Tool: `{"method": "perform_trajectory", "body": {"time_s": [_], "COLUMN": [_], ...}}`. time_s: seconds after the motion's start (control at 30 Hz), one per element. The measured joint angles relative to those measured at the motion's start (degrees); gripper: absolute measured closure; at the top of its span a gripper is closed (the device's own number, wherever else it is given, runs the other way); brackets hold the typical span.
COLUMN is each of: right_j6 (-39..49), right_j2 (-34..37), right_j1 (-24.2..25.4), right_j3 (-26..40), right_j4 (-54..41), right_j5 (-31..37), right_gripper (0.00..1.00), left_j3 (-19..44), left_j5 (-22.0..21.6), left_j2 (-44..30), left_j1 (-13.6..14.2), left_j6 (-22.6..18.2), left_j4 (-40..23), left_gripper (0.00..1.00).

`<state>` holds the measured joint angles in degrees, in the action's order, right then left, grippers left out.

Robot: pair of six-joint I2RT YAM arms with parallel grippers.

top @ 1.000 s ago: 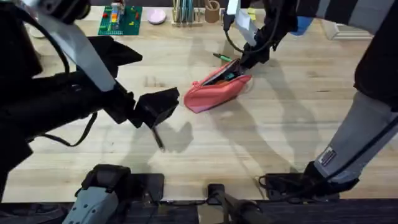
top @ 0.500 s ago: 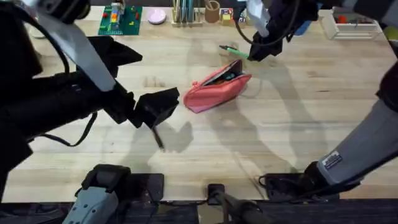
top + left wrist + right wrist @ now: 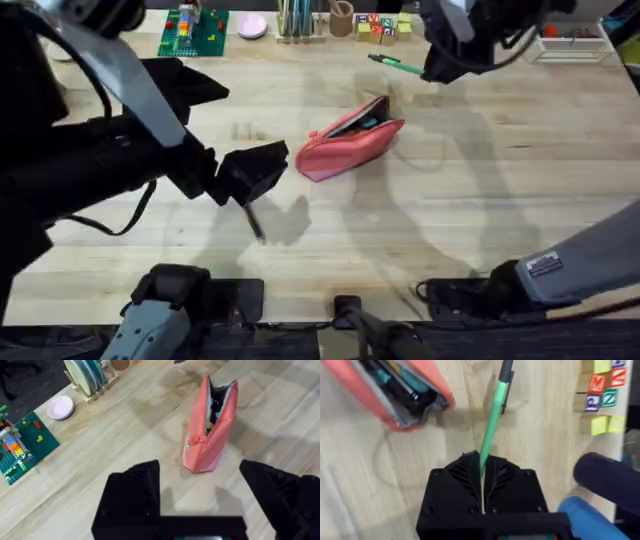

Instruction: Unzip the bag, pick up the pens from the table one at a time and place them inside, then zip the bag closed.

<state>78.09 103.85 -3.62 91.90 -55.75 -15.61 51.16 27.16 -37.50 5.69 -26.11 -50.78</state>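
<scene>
The salmon-pink bag (image 3: 350, 142) lies in the middle of the table (image 3: 470, 200), its zipper open. Dark and teal items show inside the bag (image 3: 402, 390). My right gripper (image 3: 430, 70) is beyond the bag on its far right, shut on the light green pen (image 3: 393, 63). In the right wrist view the green pen (image 3: 492, 420) sticks out from the shut right gripper (image 3: 482, 460), black tip forward, beside the bag's open mouth. My left gripper (image 3: 255, 180) hovers open to the left of the bag (image 3: 209, 430), with nothing between its fingers (image 3: 132, 495).
Along the far edge stand a green brick plate (image 3: 193, 30), a pink dish (image 3: 252, 27), a rack of teal and white plates, letter blocks (image 3: 380, 24) and a white tray (image 3: 570, 40). Bare wood lies right of the bag.
My right gripper has carried the green pen from the bag's far end up and away toward the far right. The left arm and the bag have not moved.
</scene>
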Motion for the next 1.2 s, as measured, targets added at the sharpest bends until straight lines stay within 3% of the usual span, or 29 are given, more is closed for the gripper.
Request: {"method": "perform_trajectory", "body": {"time_s": [0.3,0.6,0.77,1.2], "right_j6": [15.5,33.5,36.4,37.7], "right_j2": [-3.0,-3.0,-3.0,-3.0], "right_j1": [1.1,0.5,0.4,-0.2], "right_j3": [0.0,0.0,0.0,0.0], "right_j4": [-3.4,-2.6,-2.0,-11.4], "right_j5": [-0.7,-6.3,-7.7,-8.6], "right_gripper": [0.970,0.970,0.970,0.968], "left_j3": [0.0,0.0,0.0,0.0], "left_j5": [0.0,0.0,0.0,0.0], "left_j2": [0.0,0.0,0.0,0.0], "left_j1": [0.0,0.0,0.0,0.0], "left_j6": [0.0,0.0,0.0,0.0], "left_j4": [0.0,0.0,0.0,0.0], "left_gripper": [0.008,0.008,0.008,0.007]}}
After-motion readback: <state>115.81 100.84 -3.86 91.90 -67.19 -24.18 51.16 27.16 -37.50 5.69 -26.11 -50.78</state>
